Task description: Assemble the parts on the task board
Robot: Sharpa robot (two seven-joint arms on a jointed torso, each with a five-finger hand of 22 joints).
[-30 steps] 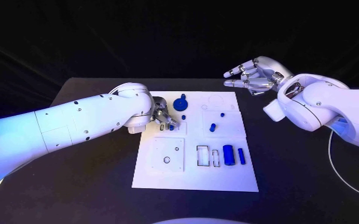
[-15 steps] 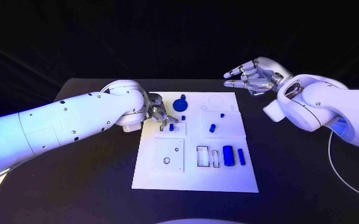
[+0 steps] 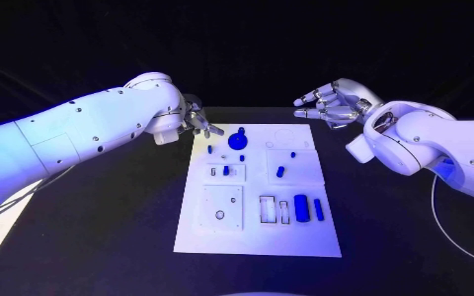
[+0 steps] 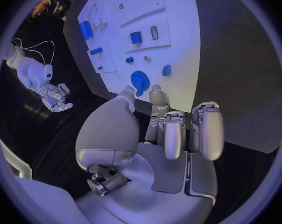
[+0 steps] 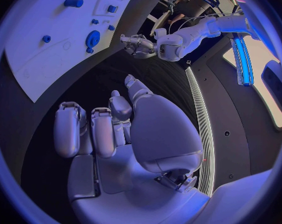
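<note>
1. Task board (image 3: 259, 238): white plate mid-bench, long side running near to far; blue parts scattered over it, several seated in recesses
2. Parts: round gear-like disc (image 3: 238, 140) at the far left of the board; a small block (image 3: 226, 170) standing in a square pocket just nearer; a small peg (image 3: 281, 170) right of centre; a larger block (image 3: 301, 206) and a slim bar (image 3: 318, 207) side by side near right
3. Some outlined slots beside the larger block look unfilled, so assembly seems only part done
4. Left hand (image 3: 194, 122) hangs off the board's far left corner, fingers loosely apart, nothing in them; fingertips (image 4: 126, 91) point toward the disc
5. Right hand (image 3: 331, 105) held up beyond the far right corner, well apart from the board, fingers curled, empty
6. Judgement: between picks; next move calls for a hand to descend on a loose part and carry it to its slot
</note>
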